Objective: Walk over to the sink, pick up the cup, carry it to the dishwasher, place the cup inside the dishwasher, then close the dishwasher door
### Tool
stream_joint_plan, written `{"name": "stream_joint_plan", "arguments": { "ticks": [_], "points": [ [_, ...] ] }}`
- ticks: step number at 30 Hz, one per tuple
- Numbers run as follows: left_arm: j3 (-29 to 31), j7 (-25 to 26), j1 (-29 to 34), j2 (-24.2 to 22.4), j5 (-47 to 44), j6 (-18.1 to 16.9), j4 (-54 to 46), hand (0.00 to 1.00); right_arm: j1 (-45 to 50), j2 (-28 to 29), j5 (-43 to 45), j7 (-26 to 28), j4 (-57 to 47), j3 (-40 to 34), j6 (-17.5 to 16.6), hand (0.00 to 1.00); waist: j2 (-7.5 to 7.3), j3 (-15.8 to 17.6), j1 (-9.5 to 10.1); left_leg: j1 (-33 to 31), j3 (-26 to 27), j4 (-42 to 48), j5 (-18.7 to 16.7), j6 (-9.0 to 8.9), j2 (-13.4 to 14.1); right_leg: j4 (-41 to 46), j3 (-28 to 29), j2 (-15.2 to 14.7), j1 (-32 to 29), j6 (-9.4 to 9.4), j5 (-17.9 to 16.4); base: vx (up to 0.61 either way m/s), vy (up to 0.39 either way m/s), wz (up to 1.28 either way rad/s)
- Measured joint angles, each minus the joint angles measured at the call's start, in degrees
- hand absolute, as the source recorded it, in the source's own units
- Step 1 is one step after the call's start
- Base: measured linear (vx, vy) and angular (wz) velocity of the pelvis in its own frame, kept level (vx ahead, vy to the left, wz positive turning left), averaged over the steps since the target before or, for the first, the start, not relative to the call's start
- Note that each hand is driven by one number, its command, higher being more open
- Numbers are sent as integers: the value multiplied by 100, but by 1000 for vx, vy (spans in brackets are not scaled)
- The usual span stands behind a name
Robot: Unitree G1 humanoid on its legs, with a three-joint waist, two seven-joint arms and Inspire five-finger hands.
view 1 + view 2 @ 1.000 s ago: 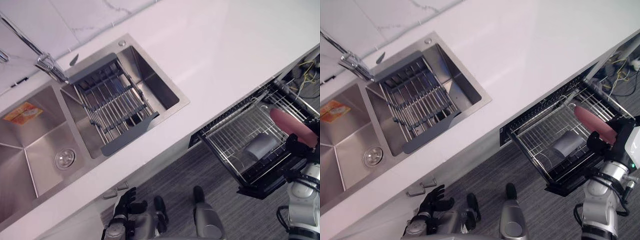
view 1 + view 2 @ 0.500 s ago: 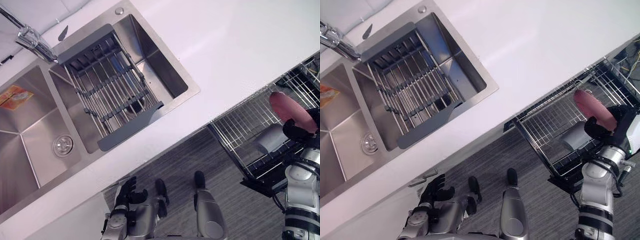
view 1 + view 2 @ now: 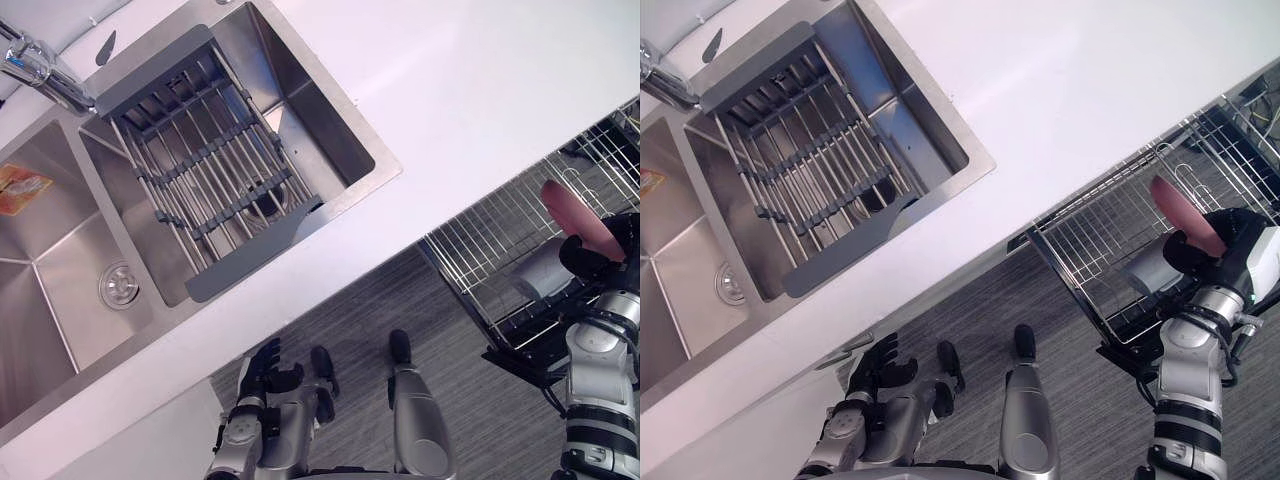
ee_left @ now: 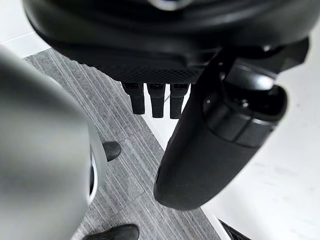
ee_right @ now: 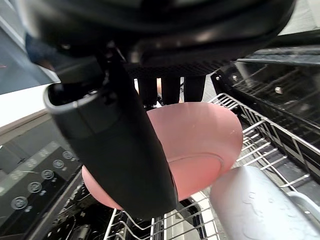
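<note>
A pink cup [image 3: 572,212] is held in my right hand [image 3: 597,262], whose fingers and thumb are curled round it. In the right wrist view the pink cup [image 5: 200,145] hangs just above the wire rack [image 5: 255,145] of the open dishwasher. The pulled-out dishwasher rack [image 3: 1090,240] sticks out from under the counter at the right. A grey metal cup [image 3: 540,276] lies in the rack right beside the pink one. My left hand [image 3: 262,365] hangs low in front of the counter, fingers relaxed and holding nothing.
A double steel sink [image 3: 60,290] is set in the white counter [image 3: 480,90] at the left, with a grey drying rack [image 3: 200,170] across one basin and a tap [image 3: 40,70] behind it. Grey striped floor [image 3: 380,300] lies below the counter edge.
The whole view has shifted, so the sink now sits further up and left. The pink cup stays in my right hand over the dishwasher rack. My left hand still hangs idle.
</note>
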Motion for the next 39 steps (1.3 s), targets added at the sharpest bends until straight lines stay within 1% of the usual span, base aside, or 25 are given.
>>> {"name": "stream_joint_plan", "arguments": {
  "ticks": [8,12,15,19,22,27,28,30,33,36,38,39],
  "points": [
    [-4,-19,-34,-113,1,0,7,90,-40,-99,-2,123,70,54,1,90,6,-3,-4,67,35,2,-3,2,12,21,35,16,43,2,5,-6,-2,-3],
    [-5,-30,-33,-119,6,9,53,90,-81,-236,-6,147,70,54,2,90,16,-9,-21,226,-12,-37,-1,3,2,-36,-9,4,228,11,15,-7,2,5],
    [-9,-35,-33,-120,12,13,110,90,-268,-240,-8,160,121,62,2,90,34,-20,-70,276,-10,-96,14,19,-15,-182,2,-2,308,43,104,0,0,0],
    [-11,-40,-30,-115,24,33,162,90,-276,-242,-11,175,125,180,27,90,46,-28,-133,357,-9,-189,61,48,-49,-406,8,-25,447,70,228,-4,16,-1],
    [-52,-85,-30,-119,29,45,256,90,-269,-242,-10,176,114,219,31,90,105,-66,-165,448,-21,-237,79,77,-79,-585,12,-50,605,97,312,-3,35,-1],
    [-132,-140,-7,-195,142,119,472,90,-36,-262,25,174,69,214,26,90,363,-236,-267,481,-185,-276,117,107,-170,-685,-113,-126,738,135,353,-11,33,14],
    [-131,-142,-7,-200,142,125,487,90,11,-261,59,174,55,214,23,90,380,-248,-267,486,-191,-275,119,109,-172,-689,-120,-126,747,141,357,-35,22,7],
    [-113,-151,13,-201,144,140,499,90,106,-192,254,179,35,182,15,90,401,-263,-295,526,-190,-276,119,110,-175,-708,-111,-125,789,155,372,-41,14,-2],
    [-91,-193,19,-202,218,178,516,90,472,-49,581,189,-269,14,-30,90,398,-300,-307,558,-165,-284,116,112,-170,-747,-90,-110,818,153,394,-36,7,-6],
    [44,-271,34,-230,330,249,519,90,868,414,930,197,-627,-336,-208,90,361,-413,-297,653,-42,-367,115,108,-120,-929,-28,-54,913,139,488,6,-8,-17],
    [148,-289,81,-262,382,254,513,90,1181,658,1162,214,-826,-494,-249,90,281,-479,-294,707,9,-373,101,88,-87,-953,17,-35,948,138,488,34,-11,-17],
    [197,-306,108,-275,416,267,524,90,1368,830,1361,223,-932,-615,-276,90,287,-588,-299,715,23,-374,96,81,-68,-962,22,-27,952,137,489,42,-12,-8]
  ]
}}
